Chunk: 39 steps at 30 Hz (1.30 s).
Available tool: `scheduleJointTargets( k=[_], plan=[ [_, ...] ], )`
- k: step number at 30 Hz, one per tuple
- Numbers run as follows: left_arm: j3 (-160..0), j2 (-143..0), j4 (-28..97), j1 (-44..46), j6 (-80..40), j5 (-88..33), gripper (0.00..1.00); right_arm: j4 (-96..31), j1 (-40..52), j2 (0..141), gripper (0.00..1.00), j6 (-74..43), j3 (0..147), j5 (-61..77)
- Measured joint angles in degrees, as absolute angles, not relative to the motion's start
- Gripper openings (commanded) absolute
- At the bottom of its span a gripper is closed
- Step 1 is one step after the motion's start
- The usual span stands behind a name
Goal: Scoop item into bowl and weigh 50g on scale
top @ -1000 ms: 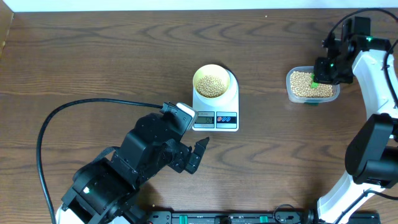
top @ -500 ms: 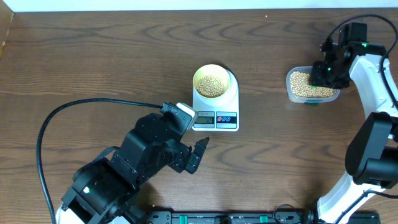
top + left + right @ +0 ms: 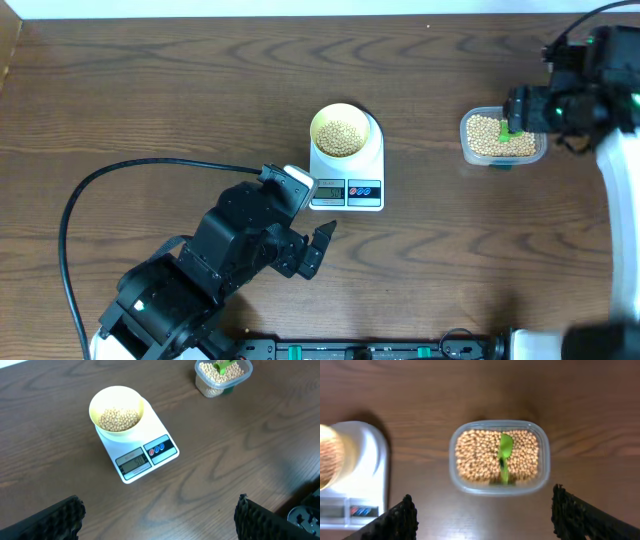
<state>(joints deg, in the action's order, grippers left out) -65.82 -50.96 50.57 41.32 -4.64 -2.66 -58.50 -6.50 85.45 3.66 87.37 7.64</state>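
- Beans [image 3: 118,418]: one lot sits in the bowl [image 3: 120,434], covering its bottom. It is far from full.
- The bowl stands upright on the scale [image 3: 152,422], at the back of the platform and clear of the buttons.
- Display [image 3: 133,462]: lit, with digits showing about 50. I cannot confirm the target weight from these views.
- Tub [image 3: 546,455]: well to the right of the scale on the bench [image 3: 60,470], with the rest of the beans filling it nearly to the rim.
- Scoop [image 3: 505,450]: green, lying on the beans in the tub with its handle toward the near wall. No finger touches it.
- Right pincer [image 3: 487,520]: above the tub, jaws wide apart, holding nothing.
- Left pincer [image 3: 160,520]: high over the bench in front of the scale, jaws fully apart, holding nothing.
- Judgement: scooping into the bowl is done, at least in part. With the scoop laid down and both pincers empty, the weighing looks finished or paused. What remains is checking the reading and topping up or removing beans if it is off.
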Motion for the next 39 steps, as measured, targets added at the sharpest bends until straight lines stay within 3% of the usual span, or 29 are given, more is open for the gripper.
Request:
scheduleJointTargets(
  k=[3,6,13,25,39],
  plan=[
    [-65.8,-51.0,50.6,41.3,-4.7,-2.7,0.98,-62.1,-4.5,79.1,0.94,4.2,87.4,6.3],
    [-65.8,-51.0,50.6,41.3,-4.6,-2.7,0.98,-64.3,-3.0,72.9,0.98,4.6,86.7,5.7],
    [-65.8,-51.0,50.5,41.3,-4.7,-2.7,0.98,-62.6,-0.4,50.9,0.99,4.6,74.6,1.8],
    [-65.8,-51.0,50.6,41.3,-4.7,-2.7,0.98,-28.4,-0.4,21.1,0.99,4.4,34.1,-3.9],
    [-65.8,-51.0,50.6,41.3,-4.7,-2.7,0.98,1.1,-0.4,15.7,0.99,3.9,4.3,-1.7]
  ],
)
